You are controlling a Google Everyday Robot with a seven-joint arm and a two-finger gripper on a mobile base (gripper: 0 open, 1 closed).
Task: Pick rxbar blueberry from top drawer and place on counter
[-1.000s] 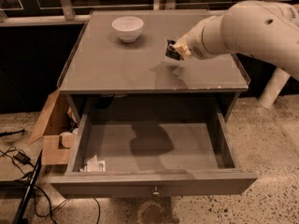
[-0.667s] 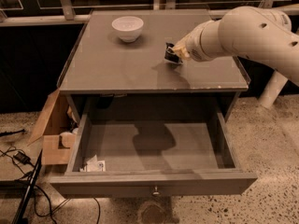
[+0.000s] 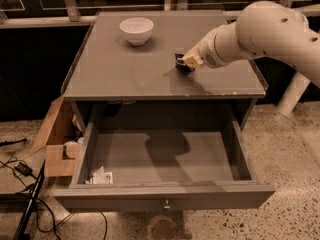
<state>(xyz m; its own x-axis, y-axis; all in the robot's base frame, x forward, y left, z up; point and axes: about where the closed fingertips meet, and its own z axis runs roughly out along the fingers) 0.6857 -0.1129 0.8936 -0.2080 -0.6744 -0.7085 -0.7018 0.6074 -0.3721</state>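
Landmark: the white bowl (image 3: 136,30) sits at the back left of the desk (image 3: 120,74).
Claw: the claw (image 3: 184,63) is down low over the desk, to the right of the bowl and a bit nearer the front.
Claw state: it is pinching a small dark thing at its tip.
Snack bar: the dark thing looks like the snack bar (image 3: 182,64). It is at the claw's tip, right at the desk top, well apart from the bowl. I cannot tell if it touches the desk yet.
Which way it lies: the bar is at the tip of the tilted claw, off to its lower left. Its long way is hidden, so I cannot tell how it points.
Drawer: the drawer (image 3: 165,196) is pulled open, in front of and below the bowl. A white paper scrap (image 3: 101,177) lies in its front left corner.
Next step, my guess: let go, then lift up.
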